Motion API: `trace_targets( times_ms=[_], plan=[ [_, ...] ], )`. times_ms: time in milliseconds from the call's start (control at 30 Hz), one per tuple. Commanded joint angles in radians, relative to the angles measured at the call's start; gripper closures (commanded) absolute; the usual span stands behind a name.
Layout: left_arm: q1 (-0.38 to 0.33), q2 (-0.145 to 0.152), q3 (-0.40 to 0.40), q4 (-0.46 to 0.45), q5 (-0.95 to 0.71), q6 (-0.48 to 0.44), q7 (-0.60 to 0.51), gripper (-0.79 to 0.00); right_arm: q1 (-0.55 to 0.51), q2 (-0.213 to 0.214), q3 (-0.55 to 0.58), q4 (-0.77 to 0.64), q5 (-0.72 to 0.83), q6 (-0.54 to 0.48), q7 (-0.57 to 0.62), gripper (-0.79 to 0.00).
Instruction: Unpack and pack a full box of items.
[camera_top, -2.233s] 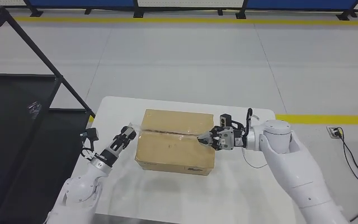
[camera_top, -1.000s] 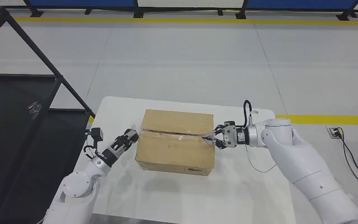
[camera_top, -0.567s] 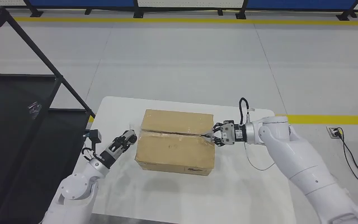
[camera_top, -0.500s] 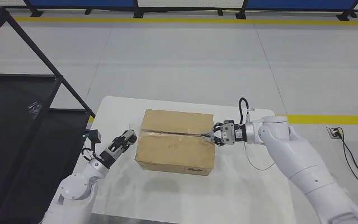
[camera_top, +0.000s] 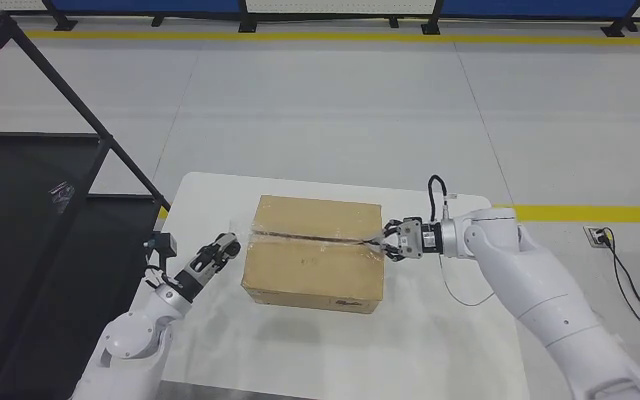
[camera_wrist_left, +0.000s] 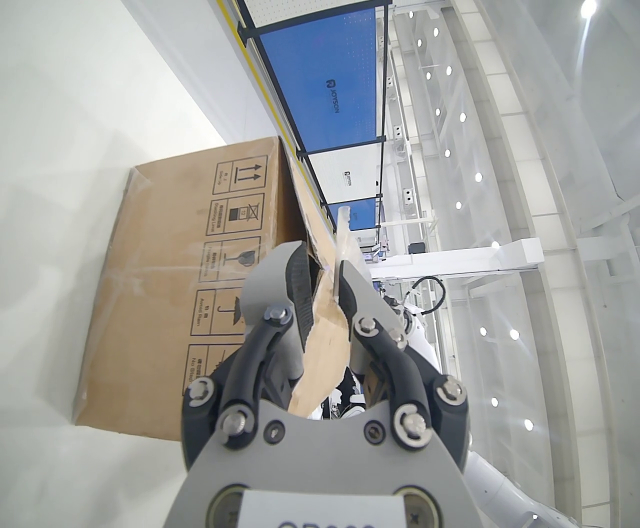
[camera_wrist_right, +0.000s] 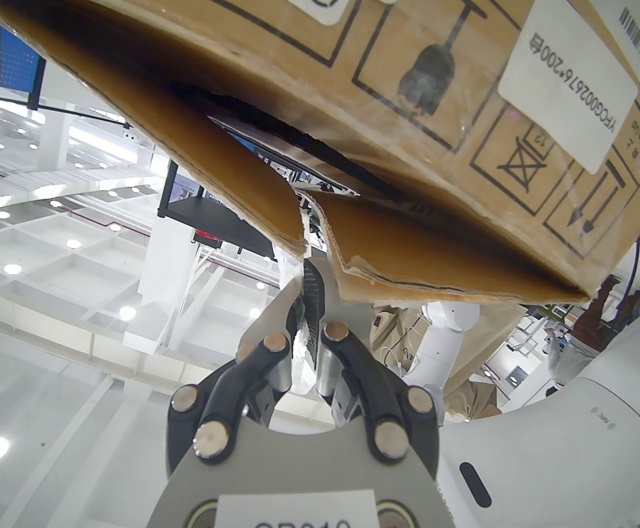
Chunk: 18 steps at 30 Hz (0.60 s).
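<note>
Backed off since the earlier look: the right end effector (camera_top: 386, 243) went from over the top seam of the brown cardboard box (camera_top: 315, 265) to just beyond the box's right end. The left end effector (camera_top: 227, 244) eased back a little from the box's left end.

Right fingers are clenched on a crumpled clear tape strip (camera_wrist_right: 292, 272). The two top flaps (camera_wrist_right: 280, 200) gape slightly at the seam. Judgement: the tape is coming off, and unpacking has not begun.

Left fingers are parted with a loose end of clear tape between them. They point at the box's left end, near it but apart.

Right forearm reaches in level from the box's right. Left arm angles in from the box's near-left.

Box sits mid white surface (camera_top: 440, 330), lid side up.
</note>
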Motion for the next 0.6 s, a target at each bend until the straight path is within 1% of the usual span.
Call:
trace_targets(
  times_ms=[0,400,567],
  plan=[
    [0.002,0.001,-0.001,0.001,0.001,0.000,0.000,-0.166,-0.001,0.001,-0.001,0.000,0.002,0.002,-0.002,0.000],
    [0.038,0.009,-0.040,-0.035,-0.005,-0.009,0.016,-0.157,0.001,0.011,-0.012,0.000,0.023,0.013,-0.013,0.000],
    [0.058,0.012,-0.057,-0.087,0.003,-0.033,0.043,-0.145,0.002,0.013,-0.014,-0.001,0.026,0.017,-0.017,0.000]
  ],
)
